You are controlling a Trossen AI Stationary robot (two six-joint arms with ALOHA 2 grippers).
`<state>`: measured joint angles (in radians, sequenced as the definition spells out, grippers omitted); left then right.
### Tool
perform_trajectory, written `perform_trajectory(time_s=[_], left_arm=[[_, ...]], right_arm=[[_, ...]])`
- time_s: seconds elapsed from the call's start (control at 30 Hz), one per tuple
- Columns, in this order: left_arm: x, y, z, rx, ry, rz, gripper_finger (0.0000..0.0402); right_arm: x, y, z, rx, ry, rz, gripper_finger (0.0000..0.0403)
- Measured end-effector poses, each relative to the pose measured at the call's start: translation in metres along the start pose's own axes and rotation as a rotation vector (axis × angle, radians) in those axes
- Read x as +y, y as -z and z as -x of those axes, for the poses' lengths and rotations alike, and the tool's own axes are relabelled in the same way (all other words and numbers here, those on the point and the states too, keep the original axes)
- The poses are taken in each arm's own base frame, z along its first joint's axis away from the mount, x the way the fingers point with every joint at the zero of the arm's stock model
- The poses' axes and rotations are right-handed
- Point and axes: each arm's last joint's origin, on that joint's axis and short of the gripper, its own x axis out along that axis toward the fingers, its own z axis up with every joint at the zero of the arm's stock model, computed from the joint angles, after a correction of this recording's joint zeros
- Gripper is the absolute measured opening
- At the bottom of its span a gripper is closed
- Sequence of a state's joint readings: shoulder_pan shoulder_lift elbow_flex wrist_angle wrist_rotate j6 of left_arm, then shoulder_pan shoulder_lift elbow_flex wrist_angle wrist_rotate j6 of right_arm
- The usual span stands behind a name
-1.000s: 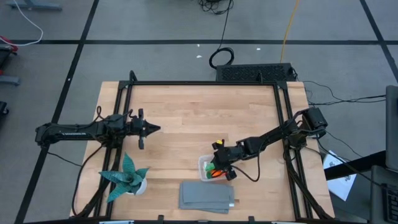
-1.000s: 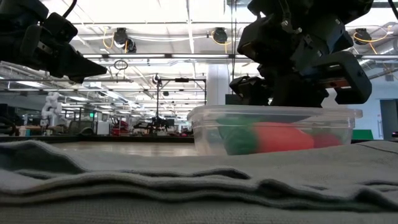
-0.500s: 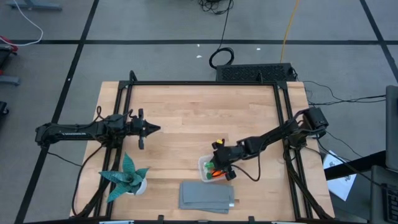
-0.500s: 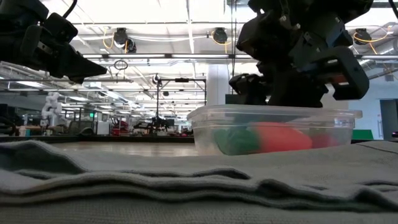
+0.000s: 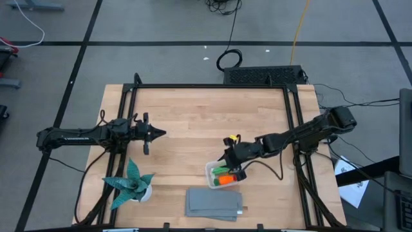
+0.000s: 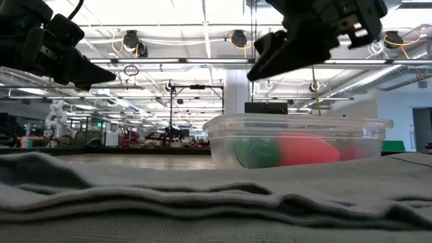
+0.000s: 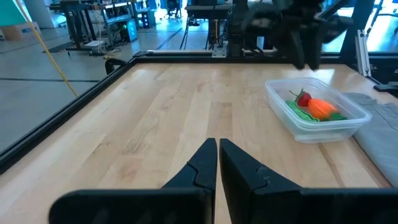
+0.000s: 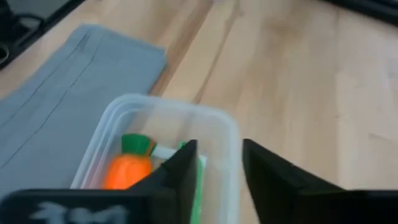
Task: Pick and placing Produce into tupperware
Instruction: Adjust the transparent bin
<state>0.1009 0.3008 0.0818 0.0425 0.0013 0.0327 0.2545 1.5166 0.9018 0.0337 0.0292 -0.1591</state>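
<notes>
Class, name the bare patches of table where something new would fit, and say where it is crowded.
Free: the far half of the table, and the strip between plant and tupperware. Crowded: the near edge, with tupperware, grey cloth and right end effector.

Floor (image 5: 167, 32): grey, crossed by dark lines, cables (image 5: 226, 59) trailing behind the table | Table (image 5: 206, 116): pale wood in a black frame | Room beyond: open hall, white ceiling beams, round ceiling fixtures (image 6: 131, 39), bright overhead light | Far side: workbenches and equipment racks (image 6: 196, 108), a white column (image 6: 235, 91)
</notes>
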Motion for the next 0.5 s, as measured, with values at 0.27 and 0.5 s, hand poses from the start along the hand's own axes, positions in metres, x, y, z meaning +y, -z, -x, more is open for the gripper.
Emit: perform_trajectory(time_s=[0.27, 0.5], left_arm=[[0.0, 0.0, 0.0, 0.001, 0.0, -0.006, 0.0024], [0.0, 0.0, 0.0, 0.001, 0.0, -0.006, 0.0024]], right_arm=[[-0.003, -0.002, 0.009, -0.008, -0.053, 0.01, 0.0006], [0.002, 0.007, -0.016, -0.008, -0.148, -0.006, 0.0002]])
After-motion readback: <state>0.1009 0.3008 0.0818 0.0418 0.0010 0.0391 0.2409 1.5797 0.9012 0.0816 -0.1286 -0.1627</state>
